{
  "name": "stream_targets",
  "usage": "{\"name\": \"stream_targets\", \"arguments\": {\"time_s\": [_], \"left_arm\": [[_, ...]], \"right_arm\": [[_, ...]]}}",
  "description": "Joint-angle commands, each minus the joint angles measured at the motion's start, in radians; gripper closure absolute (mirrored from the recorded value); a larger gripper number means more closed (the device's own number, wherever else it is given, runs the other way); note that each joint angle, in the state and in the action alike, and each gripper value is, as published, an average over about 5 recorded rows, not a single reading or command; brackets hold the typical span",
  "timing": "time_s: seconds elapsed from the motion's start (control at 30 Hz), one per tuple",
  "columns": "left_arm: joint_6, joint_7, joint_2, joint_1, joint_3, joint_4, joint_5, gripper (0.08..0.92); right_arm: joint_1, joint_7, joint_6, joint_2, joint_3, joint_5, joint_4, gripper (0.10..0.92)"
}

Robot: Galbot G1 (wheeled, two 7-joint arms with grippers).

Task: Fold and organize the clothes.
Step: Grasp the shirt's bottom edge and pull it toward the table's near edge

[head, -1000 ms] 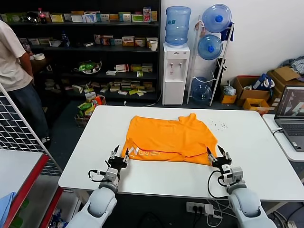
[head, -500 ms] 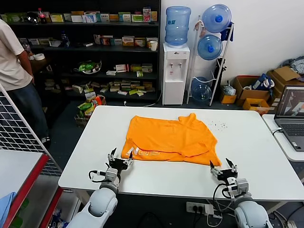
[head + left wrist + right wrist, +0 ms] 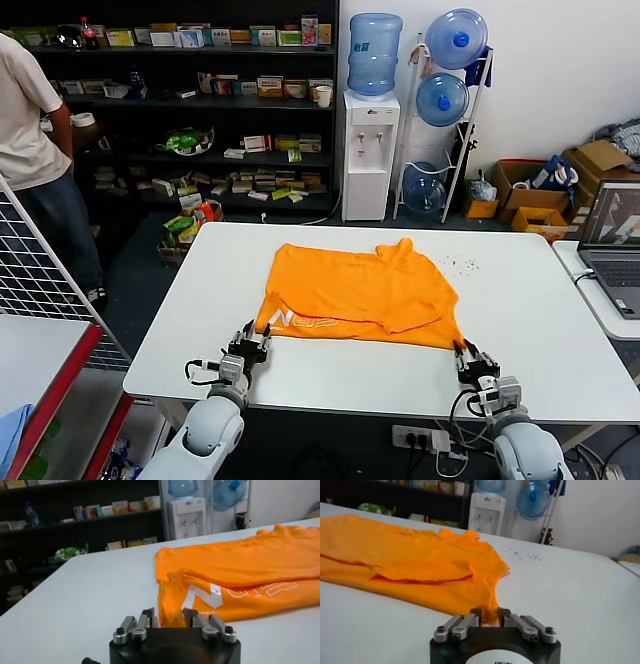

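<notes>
Head view: the near right corner of the orange T-shirt [image 3: 355, 292] is pinched, left pincer [image 3: 251, 346] still open around the near left corner and right pincer [image 3: 468, 357] clamped; thin hems could be lost if raised unevenly.

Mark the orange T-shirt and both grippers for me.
orange T-shirt [image 3: 350, 285]: head view, middle of the flat fabric.
left gripper [image 3: 167, 621]: left wrist view, between fingertips at the shirt's near corner.
right gripper [image 3: 490, 614]: right wrist view, between fingertips at the shirt's near corner.

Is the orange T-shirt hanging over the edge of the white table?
No, the orange T-shirt lies wholly on the white table, with bare tabletop showing between its near hem and the table's front edge.
</notes>
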Motion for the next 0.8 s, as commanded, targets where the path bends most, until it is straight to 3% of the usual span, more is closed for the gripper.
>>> {"name": "stream_targets", "arguments": {"time_s": [0.03, 0.13, 0.37, 0.8], "left_arm": [[0.011, 0.019, 0.009, 0.014, -0.001, -0.022, -0.025, 0.631], [0.019, 0.028, 0.019, 0.027, -0.002, -0.045, -0.040, 0.718], [0.054, 0.019, 0.079, 0.099, -0.011, -0.152, -0.076, 0.896], [0.093, -0.024, 0.189, 0.331, -0.022, -0.402, -0.088, 0.911]], "right_arm": [[-0.029, 0.000, -0.008, -0.032, 0.008, 0.006, 0.028, 0.831], [-0.058, 0.003, -0.012, -0.056, 0.017, 0.015, 0.066, 0.889], [-0.144, 0.011, -0.028, -0.115, 0.034, 0.027, 0.157, 0.899], [-0.344, 0.037, -0.099, -0.168, 0.072, 0.048, 0.312, 0.899]]}}
